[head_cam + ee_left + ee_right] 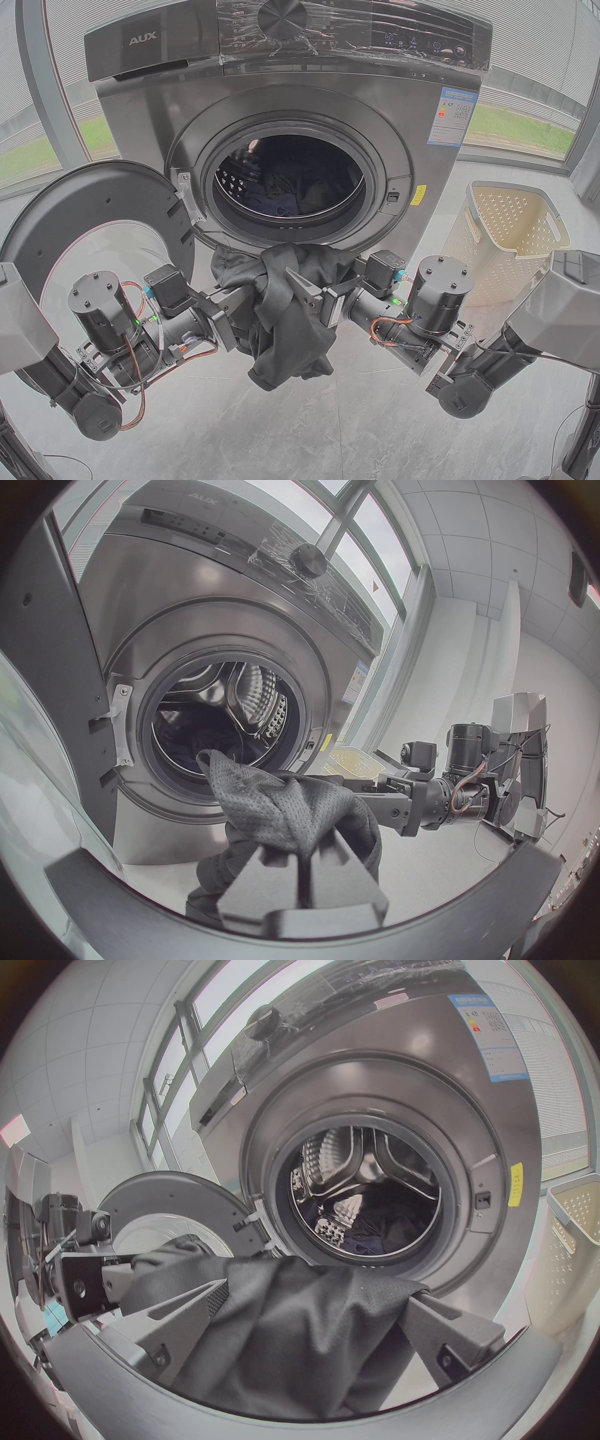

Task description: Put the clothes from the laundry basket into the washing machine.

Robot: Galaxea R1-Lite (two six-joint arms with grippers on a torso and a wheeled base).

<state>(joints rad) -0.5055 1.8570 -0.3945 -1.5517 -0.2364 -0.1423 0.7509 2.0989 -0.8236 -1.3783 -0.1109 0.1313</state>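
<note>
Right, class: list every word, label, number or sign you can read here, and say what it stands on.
Detergent drawer: maker's logo in pale letters, a brand name, left unquoted.
Energy label on the washing machine front: print too small.
Yellow sticker on its front: unreadable.
Control panel: icons only, blurred.

1 washing machine [156, 112], 1 laundry basket [500, 262], 1 dark garment [287, 331] — 2 tools: left tool [245, 291], right tool [306, 282]

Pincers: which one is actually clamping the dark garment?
The left pincer: its jaws are shut on the garment. The right pincer's jaws stand wide apart, the cloth only draped between them.
</note>
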